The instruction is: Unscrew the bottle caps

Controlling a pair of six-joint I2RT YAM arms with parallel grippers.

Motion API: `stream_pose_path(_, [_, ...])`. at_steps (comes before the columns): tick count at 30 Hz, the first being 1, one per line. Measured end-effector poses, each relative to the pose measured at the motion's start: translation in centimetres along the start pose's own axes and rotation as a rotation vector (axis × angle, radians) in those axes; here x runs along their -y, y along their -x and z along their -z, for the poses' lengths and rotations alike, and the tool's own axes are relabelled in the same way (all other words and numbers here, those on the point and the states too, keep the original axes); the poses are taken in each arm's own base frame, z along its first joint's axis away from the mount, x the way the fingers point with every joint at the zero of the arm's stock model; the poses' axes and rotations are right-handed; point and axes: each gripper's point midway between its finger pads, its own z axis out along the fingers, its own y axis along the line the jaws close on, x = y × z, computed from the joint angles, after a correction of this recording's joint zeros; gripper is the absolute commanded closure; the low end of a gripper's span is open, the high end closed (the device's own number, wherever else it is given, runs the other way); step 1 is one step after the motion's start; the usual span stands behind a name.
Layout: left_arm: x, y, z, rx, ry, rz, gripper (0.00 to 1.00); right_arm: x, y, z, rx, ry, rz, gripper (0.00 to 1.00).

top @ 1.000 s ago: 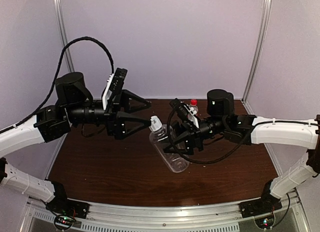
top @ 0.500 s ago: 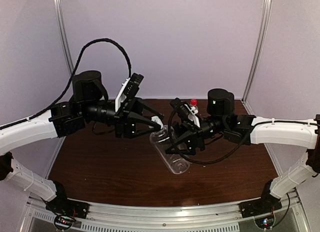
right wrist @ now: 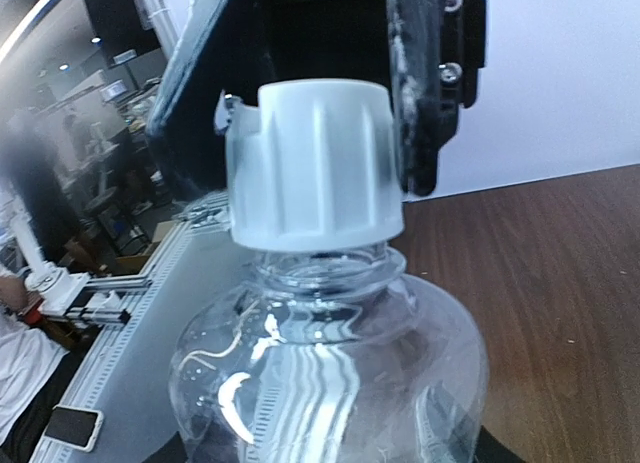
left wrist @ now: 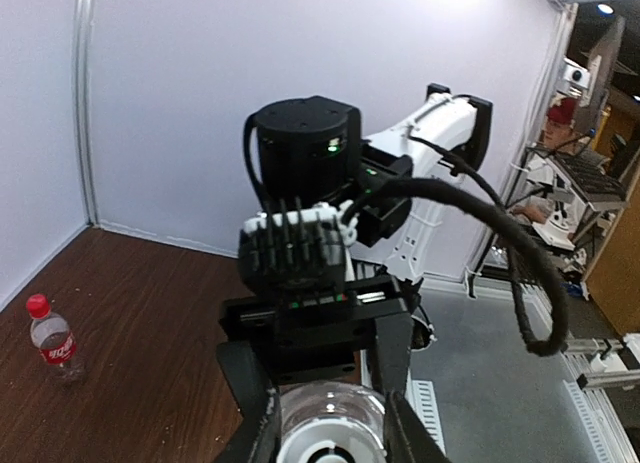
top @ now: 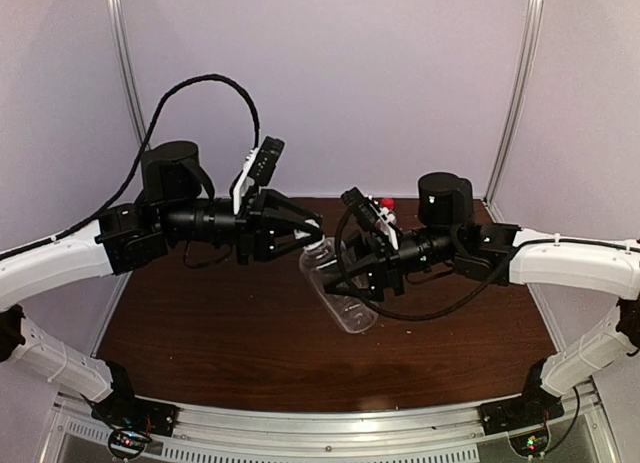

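Observation:
The plain clear bottle (top: 347, 301) hangs tilted above the table, neck pointing left, with my right gripper (top: 352, 275) shut round its body. Its white cap (top: 318, 248) sits on the neck, and my left gripper (top: 313, 241) is shut on it, one finger on each side. In the right wrist view the ribbed white cap (right wrist: 315, 168) tops the bottle (right wrist: 330, 368) between the left fingers (right wrist: 425, 83). In the left wrist view the cap (left wrist: 330, 445) shows end-on. The red-label bottle (left wrist: 55, 343) stands upright with its red cap (left wrist: 37, 304) on, partly hidden behind my right arm in the top view.
The brown table (top: 200, 333) runs to white walls at the back and sides, with metal posts (top: 125, 63) in the corners. A black cable (top: 200, 83) loops above my left arm. The red cap (top: 386, 202) peeks out at the table's back right.
My left arm has moved right to the bottle's neck and its jaws have closed on the white cap. The right arm still holds the bottle, shifted only slightly.

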Motion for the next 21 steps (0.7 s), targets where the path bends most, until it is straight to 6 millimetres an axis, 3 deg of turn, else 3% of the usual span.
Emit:
stream_pose_path(6, [-4.9, -0.2, 0.7, 0.022, 0.311, 0.19, 0.96, 4.1, 0.4, 0.8, 0.005, -0.281, 0.023, 0.58])
stream_pose_path(10, [-7.2, -0.7, 0.9, 0.04, 0.461, 0.299, 0.92, 6.0, 0.2, 1.4, -0.002, -0.408, 0.027, 0.59])
stream_pose_path(14, [-8.6, -0.8, 0.7, 0.058, 0.531, 0.355, 0.79, 7.2, 0.2, 1.9, 0.002, -0.482, 0.026, 0.59])
stream_pose_path(21, [-8.9, -0.9, 0.6, 0.061, 0.541, 0.369, 0.47, 7.5, 0.2, 2.1, 0.005, -0.499, 0.022, 0.58])
